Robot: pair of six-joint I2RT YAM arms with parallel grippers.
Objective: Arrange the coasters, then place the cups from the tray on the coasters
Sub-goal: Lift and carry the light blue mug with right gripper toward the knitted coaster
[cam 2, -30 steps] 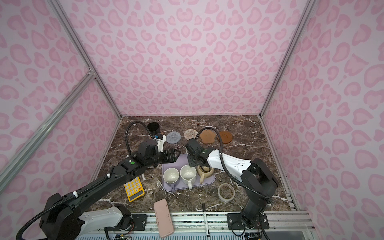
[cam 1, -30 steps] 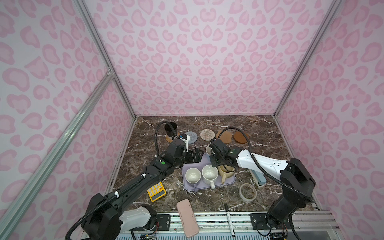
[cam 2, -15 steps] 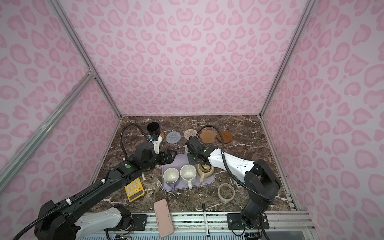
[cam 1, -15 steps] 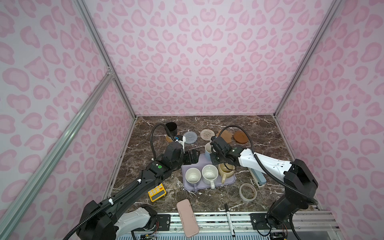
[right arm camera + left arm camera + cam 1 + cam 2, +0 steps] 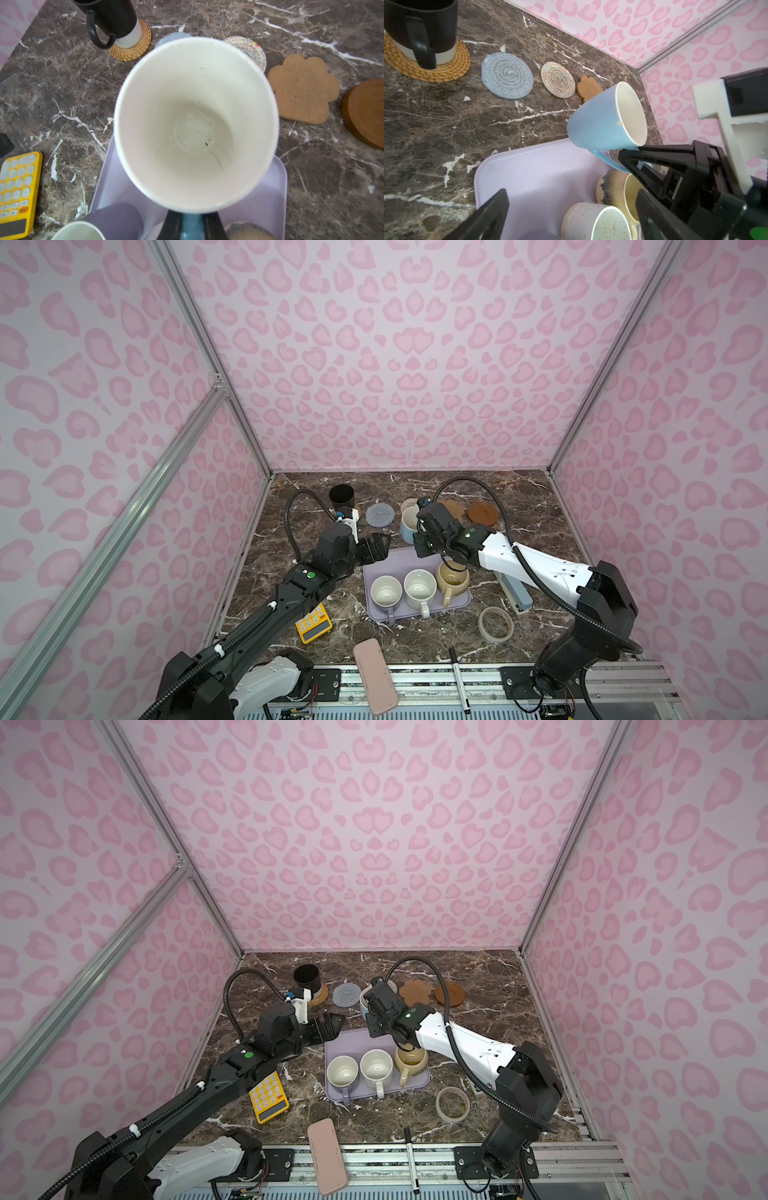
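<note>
My right gripper [image 5: 192, 222] is clamped on the handle of the light blue mug [image 5: 600, 122]. The mug is tilted above the far edge of the lavender tray [image 5: 529, 166], and its white inside holds only dark specks. The tray holds a lavender mug [image 5: 385, 593], a white speckled mug [image 5: 419, 589] and a beige-yellow mug [image 5: 452, 577]. My left gripper [image 5: 376, 545] hangs wide open at its far left corner.

Glossy ceramic blue mug [image 5: 600, 122], rough cork paw coaster [image 5: 303, 87]
</note>
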